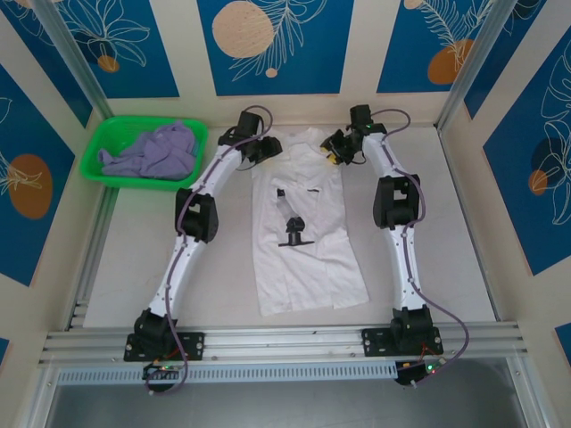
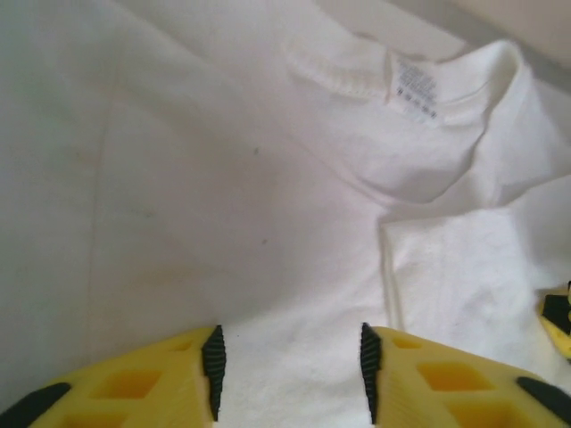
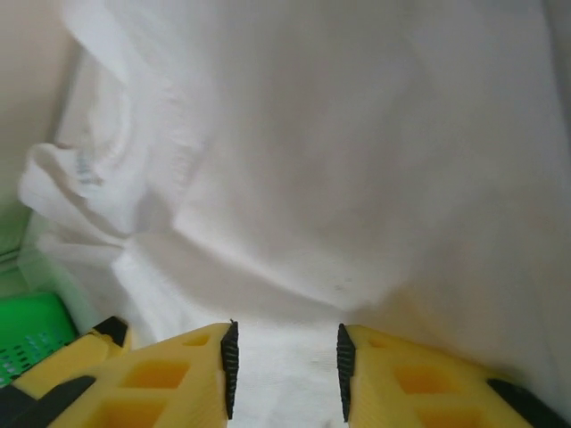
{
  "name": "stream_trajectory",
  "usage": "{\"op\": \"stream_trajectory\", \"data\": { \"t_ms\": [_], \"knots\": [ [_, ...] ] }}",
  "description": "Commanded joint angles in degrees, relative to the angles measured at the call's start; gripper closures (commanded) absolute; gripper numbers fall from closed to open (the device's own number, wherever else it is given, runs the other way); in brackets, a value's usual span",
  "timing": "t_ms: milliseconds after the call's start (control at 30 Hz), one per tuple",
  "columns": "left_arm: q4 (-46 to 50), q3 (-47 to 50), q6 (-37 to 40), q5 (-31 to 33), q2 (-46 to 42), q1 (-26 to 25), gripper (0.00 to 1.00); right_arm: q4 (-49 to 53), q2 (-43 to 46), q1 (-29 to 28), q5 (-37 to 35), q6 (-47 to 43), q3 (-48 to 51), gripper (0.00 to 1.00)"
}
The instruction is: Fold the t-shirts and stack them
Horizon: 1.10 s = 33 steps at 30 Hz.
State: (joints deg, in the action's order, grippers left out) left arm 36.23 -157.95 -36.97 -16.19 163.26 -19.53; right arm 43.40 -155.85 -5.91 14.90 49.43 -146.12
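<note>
The white t-shirt (image 1: 308, 263) lies flat in the middle of the table, its sides folded in to a long strip, its black-and-grey print (image 1: 294, 234) facing up. Its collar (image 2: 384, 98) with the neck label (image 2: 415, 85) is at the far end. My left gripper (image 1: 268, 149) (image 2: 288, 370) hovers over the shirt's far left shoulder, open, with cloth lying under the gap. My right gripper (image 1: 336, 147) (image 3: 284, 370) is at the far right shoulder, also open above white cloth. The lavender t-shirt (image 1: 156, 152) sits crumpled in the basket.
The green plastic basket (image 1: 94, 159) stands at the far left corner of the table; a corner of this green basket (image 3: 27, 343) shows in the right wrist view. Aluminium frame posts rise at the back corners. Bare table lies left and right of the white shirt.
</note>
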Motion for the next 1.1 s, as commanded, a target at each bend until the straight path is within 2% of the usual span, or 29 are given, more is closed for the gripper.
{"op": "stream_trajectory", "data": {
  "t_ms": [0, 100, 200, 267, 367, 467, 600, 667, 767, 833, 933, 1067],
  "knots": [
    [-1.82, -2.10, 0.71, -3.54, -7.00, 1.50, 0.44, 3.04, 3.76, 0.16, 1.47, -1.79, -5.71, 0.56],
    [1.84, -0.92, 3.36, -4.48, -15.71, 1.35, 0.29, 3.46, 15.79, -0.56, -0.34, -5.56, 1.77, 0.47],
    [7.24, 8.58, 6.50, -5.78, -27.17, 0.17, 0.18, -5.46, 37.75, -1.37, -3.69, -6.88, 27.88, 0.39],
    [5.50, 27.41, 7.77, -3.32, -39.81, -1.72, 0.15, -10.84, 53.59, -1.26, -5.91, -5.28, 50.51, 0.36],
    [-7.82, 63.31, 3.69, -0.60, -60.62, -5.51, 0.17, -13.55, 73.18, -1.60, -6.95, -1.70, 76.15, 0.35],
    [-12.08, 87.86, -1.15, 5.07, -75.80, -10.87, 0.31, -11.83, 87.19, -2.62, -6.47, 0.77, 94.36, 0.36],
    [-8.17, 108.22, -3.87, 9.41, -90.60, -20.12, 0.39, 0.31, 101.88, -3.19, -8.12, 2.49, 106.91, 0.43],
    [-8.81, 117.44, -8.09, 7.84, -97.90, -23.78, 0.48, 2.58, 109.93, -4.76, -7.55, 5.07, 112.70, 0.45],
    [-11.27, 127.34, -14.87, 6.10, -105.19, -28.81, 0.53, 6.98, 118.17, -7.34, -11.61, 9.55, 117.82, 0.47],
    [-12.01, 130.95, -17.63, 6.64, -108.12, -32.25, 0.53, 7.28, 119.98, -8.56, -14.49, 11.41, 121.16, 0.47],
    [-13.47, 133.43, -19.91, 6.07, -109.87, -33.77, 0.53, 6.06, 118.36, -8.88, -14.25, 10.70, 122.97, 0.54],
    [-15.53, 134.31, -21.29, 4.91, -108.44, -35.06, 0.52, 7.39, 118.17, -9.87, -18.64, 12.80, 122.43, 0.54]
  ]
}}
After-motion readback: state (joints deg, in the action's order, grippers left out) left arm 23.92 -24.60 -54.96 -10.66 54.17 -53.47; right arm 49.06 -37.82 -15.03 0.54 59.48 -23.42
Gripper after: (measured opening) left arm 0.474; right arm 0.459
